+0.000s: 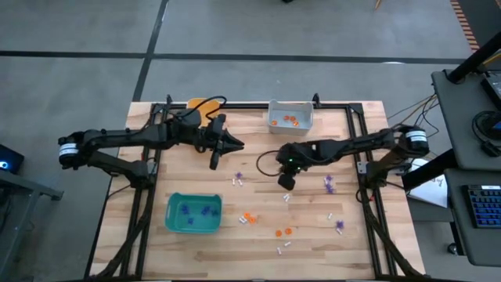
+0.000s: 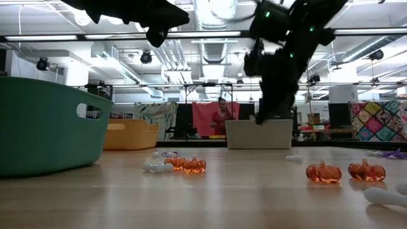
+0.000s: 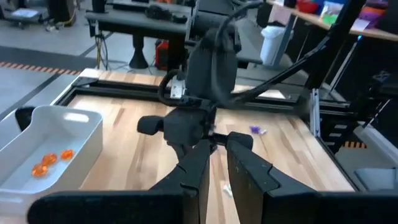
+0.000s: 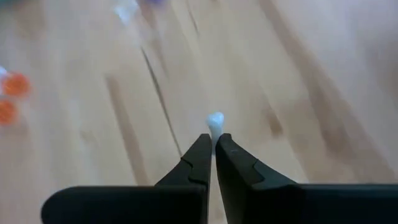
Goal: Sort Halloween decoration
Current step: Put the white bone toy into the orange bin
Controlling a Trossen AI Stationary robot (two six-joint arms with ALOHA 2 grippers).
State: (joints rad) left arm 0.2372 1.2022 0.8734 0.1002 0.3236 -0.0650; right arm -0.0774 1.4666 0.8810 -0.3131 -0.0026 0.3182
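White, small and elongated: the white trinket pinched between the tips of the right gripper, long axis in line with the fingers, rounded end poking out beyond them. Lifted clear of the wooden table, above its middle.

Left gripper hanging over the table's far-left part, well apart from the right one, fingers narrowed to a slim gap with nothing between them.

Below and around the right gripper, scattered loose pieces: about four purple spiky ones, roughly four orange pumpkins in two pairs toward the near edge, and some ten white ones, count uncertain at that scale.

Beyond the right gripper at the far edge, grey bin holding about four orange pieces. Toward the near-left, well away from both grippers, teal bin with about five purple pieces. Behind the left gripper, orange-yellow bin, mostly hidden by the arm.
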